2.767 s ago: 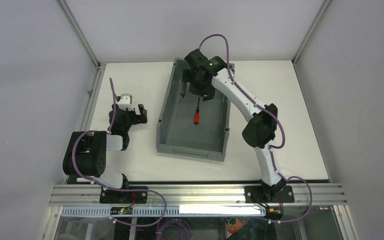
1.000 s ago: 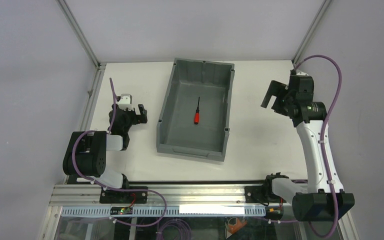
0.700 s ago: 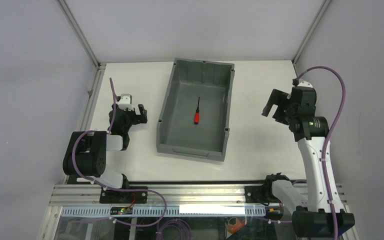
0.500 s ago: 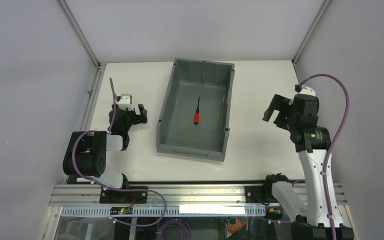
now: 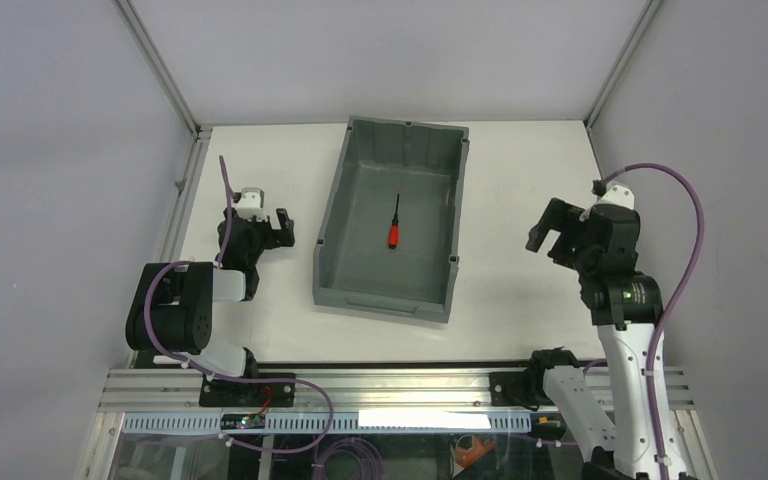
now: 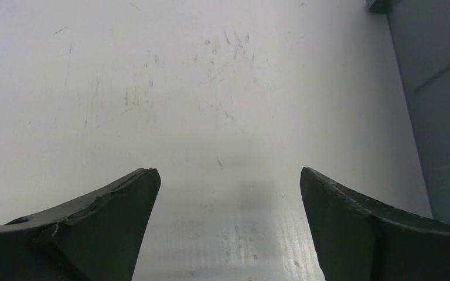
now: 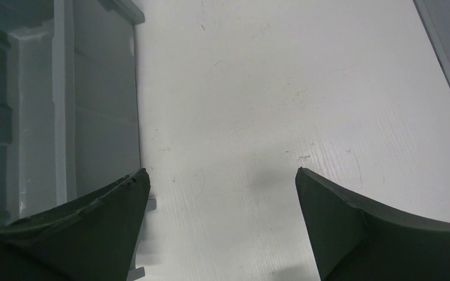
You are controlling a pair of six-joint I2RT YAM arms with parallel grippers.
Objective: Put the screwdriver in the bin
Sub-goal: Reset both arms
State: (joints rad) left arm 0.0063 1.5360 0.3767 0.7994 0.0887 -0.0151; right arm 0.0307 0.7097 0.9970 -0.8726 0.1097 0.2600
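**Right arm backs off, screwdriver lies in the bin**

The right arm has drawn back toward its base since 2.8 seconds ago, when it reached over the bin. The right jaws now hang spread open over bare surface beside the bin. The screwdriver, with its red handle nearer and its thin black shaft pointing away, lies on the bin's floor as before. The left jaws stand open, unmoved.
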